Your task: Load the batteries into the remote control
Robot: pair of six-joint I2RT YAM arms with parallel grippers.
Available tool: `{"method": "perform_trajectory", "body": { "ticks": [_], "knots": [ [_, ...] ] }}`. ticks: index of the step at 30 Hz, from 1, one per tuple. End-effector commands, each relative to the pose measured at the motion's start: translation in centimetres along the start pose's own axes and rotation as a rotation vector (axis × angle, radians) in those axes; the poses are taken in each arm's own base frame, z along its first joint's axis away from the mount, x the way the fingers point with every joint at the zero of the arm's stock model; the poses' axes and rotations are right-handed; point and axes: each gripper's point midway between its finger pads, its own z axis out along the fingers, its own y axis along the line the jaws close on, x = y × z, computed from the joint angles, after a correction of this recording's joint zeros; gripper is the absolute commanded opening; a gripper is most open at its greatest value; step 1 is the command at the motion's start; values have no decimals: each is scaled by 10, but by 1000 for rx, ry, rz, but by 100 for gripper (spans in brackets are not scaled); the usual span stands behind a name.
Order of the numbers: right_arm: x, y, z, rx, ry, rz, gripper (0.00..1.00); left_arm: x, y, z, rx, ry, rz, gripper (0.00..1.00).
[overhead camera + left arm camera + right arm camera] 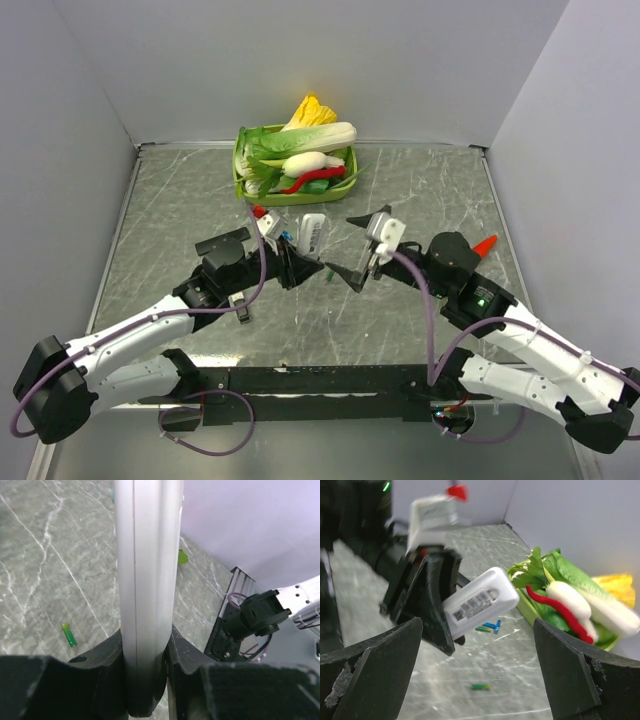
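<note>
My left gripper (293, 260) is shut on a white remote control (312, 235) and holds it up above the table. In the left wrist view the remote (147, 570) stands clamped between the two black fingers (107, 660). My right gripper (352, 248) is open and empty, just right of the remote and facing it. In the right wrist view the remote (477, 602) shows its labelled face, with the left gripper (427, 600) behind it. One green battery (481, 686) lies on the table below, also seen in the left wrist view (69, 634). Blue batteries (491, 626) and another green one lie under the remote.
A green basket (240, 180) of vegetables stands at the back centre, holding a long red chilli (560, 612) and white radishes. Grey walls close in the table on three sides. The right arm's base (255, 615) shows in the left wrist view.
</note>
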Motion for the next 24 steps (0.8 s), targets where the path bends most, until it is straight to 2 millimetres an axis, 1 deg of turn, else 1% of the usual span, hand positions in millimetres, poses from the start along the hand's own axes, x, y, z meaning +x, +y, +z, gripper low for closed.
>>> {"method": "perform_trajectory", "body": {
  "ticks": [1, 6, 9, 12, 14, 15, 17, 18, 24],
  "knots": [
    [1, 15, 4, -129, -71, -282, 100, -22, -16, 1, 46, -42, -25, 1],
    [8, 22, 13, -191, -50, -322, 100, -21, -13, -2, 7, -17, -54, 1],
    [9, 21, 20, -194, -41, -342, 100, -22, -11, -5, -15, -15, -54, 1],
    [7, 22, 27, -212, -50, -349, 97, -22, -9, -8, -36, -12, -50, 1],
    [10, 24, 32, -224, -43, -348, 94, -23, -9, -8, -38, -15, -45, 1],
    [7, 22, 33, -218, -52, -352, 92, -23, -9, -9, -36, -14, -45, 1],
    [11, 22, 37, -223, -43, -348, 88, -25, -11, -9, -33, -17, -40, 1],
    [6, 21, 39, -213, -64, -355, 87, -24, -11, -9, -34, -16, -42, 1],
    [3, 19, 43, -204, -76, -365, 86, -22, -12, -9, -29, -8, -40, 1]
  ]
}}
